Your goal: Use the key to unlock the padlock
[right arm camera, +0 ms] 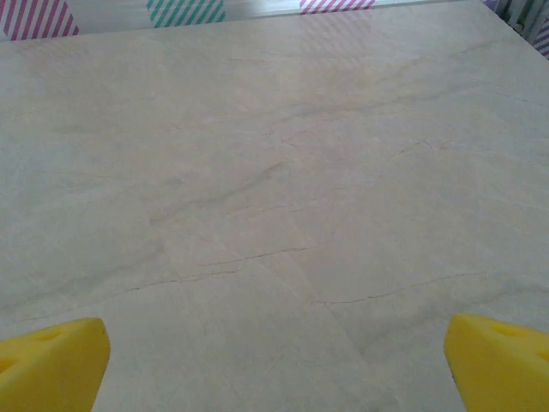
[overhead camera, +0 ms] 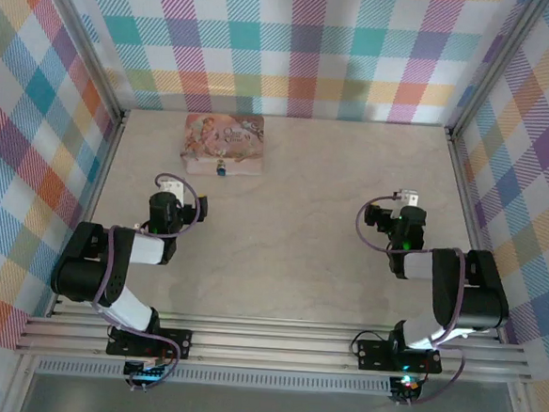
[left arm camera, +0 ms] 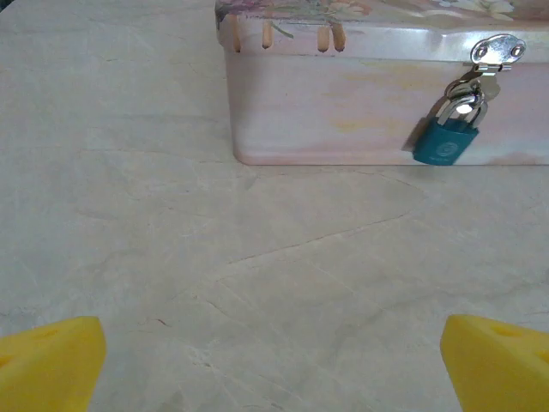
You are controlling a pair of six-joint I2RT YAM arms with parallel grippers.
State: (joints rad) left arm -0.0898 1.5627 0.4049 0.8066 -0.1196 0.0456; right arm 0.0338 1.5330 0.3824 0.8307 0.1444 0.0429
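Table (overhead camera: pixel 289 264) is showing a matte cream, stone-look top with thin crack-like veins. Plaid cloth walls (overhead camera: pixel 305 38) in pastel checks are closing it in, and ribbed aluminium rails (overhead camera: pixel 274 343) are running along the near edge.

Pink box (left arm camera: pixel 343 103) is sitting at the far side of the table, left of centre. It is rectangular with rounded corners, glossy tin-like walls and an illustrated lid.

Padlock (left arm camera: pixel 446 142) is hanging on the box's front wall, the side facing the arms, from a shiny silver hasp (left arm camera: pixel 497 51). Its body is reading teal-blue, blocky with rounded corners and a faint round stamp. The shackle is bright chrome. The body is lying against the box wall, low down near the table. In the top view the padlock (overhead camera: pixel 220 169) is showing as a tiny blue-and-yellowish speck at the box's front edge.

Left end effector (left arm camera: pixel 274 369) is pointing at the box from nearby. Its yellow wedge-shaped fingers (left arm camera: pixel 51 365) are standing wide apart and gripping nothing.

Right end effector (right arm camera: pixel 274 369) is facing bare table, well apart from the box. It is also spread wide and holding nothing.
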